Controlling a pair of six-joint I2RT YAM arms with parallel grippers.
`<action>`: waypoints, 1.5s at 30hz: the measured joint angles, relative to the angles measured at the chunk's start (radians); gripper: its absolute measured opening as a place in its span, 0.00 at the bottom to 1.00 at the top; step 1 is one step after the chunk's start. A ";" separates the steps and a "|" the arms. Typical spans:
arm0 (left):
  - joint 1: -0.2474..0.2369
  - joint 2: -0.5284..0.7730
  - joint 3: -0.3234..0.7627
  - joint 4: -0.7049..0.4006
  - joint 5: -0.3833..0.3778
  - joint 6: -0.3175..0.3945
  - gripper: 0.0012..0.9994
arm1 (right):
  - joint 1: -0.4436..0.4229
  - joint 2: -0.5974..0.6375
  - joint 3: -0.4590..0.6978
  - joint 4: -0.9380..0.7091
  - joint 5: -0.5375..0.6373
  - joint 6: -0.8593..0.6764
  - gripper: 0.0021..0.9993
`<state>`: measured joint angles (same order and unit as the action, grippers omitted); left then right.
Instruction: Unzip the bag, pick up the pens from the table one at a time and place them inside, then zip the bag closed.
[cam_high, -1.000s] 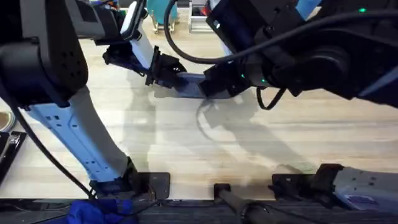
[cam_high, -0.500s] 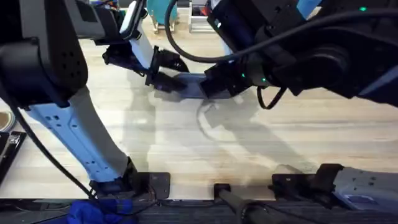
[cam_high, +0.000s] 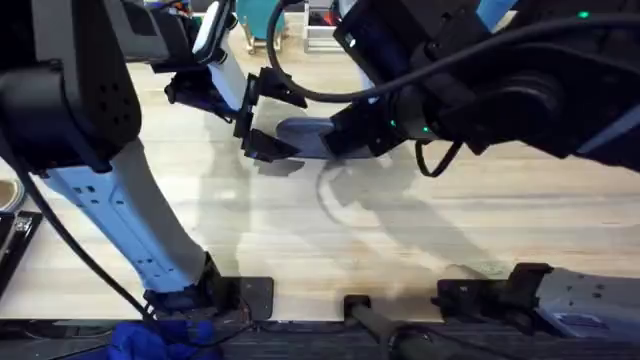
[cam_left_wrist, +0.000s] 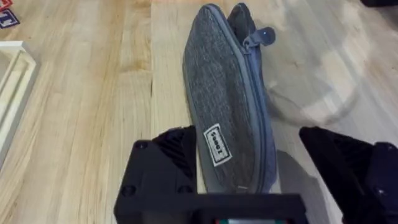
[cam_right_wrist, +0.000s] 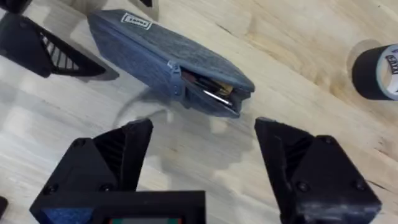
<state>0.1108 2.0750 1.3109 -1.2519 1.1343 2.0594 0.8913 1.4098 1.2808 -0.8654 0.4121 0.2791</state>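
The blue-grey bag (cam_high: 305, 132) lies on the table (cam_high: 400, 230) at the middle back. My left gripper (cam_high: 268, 118) is open, its black fingers (cam_left_wrist: 163, 163) standing either side of the bag's (cam_left_wrist: 227, 106) labelled end without gripping it. The small zipper pull (cam_left_wrist: 263, 35) sits near the far end. My right gripper (cam_right_wrist: 205, 155) hovers open above the other end of the bag (cam_right_wrist: 155, 50), where the zipper gapes a little and pens (cam_right_wrist: 214, 93) show inside.
A black tape roll (cam_right_wrist: 376, 71) stands on the table past the bag's open end. A pale wooden frame (cam_left_wrist: 12, 93) lies off to one side of the bag. Both arms crowd the space over the bag; the near half of the table is bare wood.
My left gripper, shut on the bag's end before, has spread its fingers and let go. The bag and the right arm have hardly moved.
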 joint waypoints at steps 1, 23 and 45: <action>0.000 0.000 0.000 -0.003 0.000 0.000 1.00 | 0.000 0.000 0.000 0.000 -0.004 0.000 1.00; 0.000 0.000 0.006 -0.050 0.003 0.000 1.00 | 0.000 0.000 0.000 0.004 -0.079 0.000 1.00; 0.000 0.000 0.006 -0.076 0.003 0.000 1.00 | 0.000 0.101 0.000 0.043 -0.125 0.014 1.00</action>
<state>0.1108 2.0750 1.3174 -1.3277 1.1374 2.0594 0.8913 1.5110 1.2808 -0.8220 0.2871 0.2927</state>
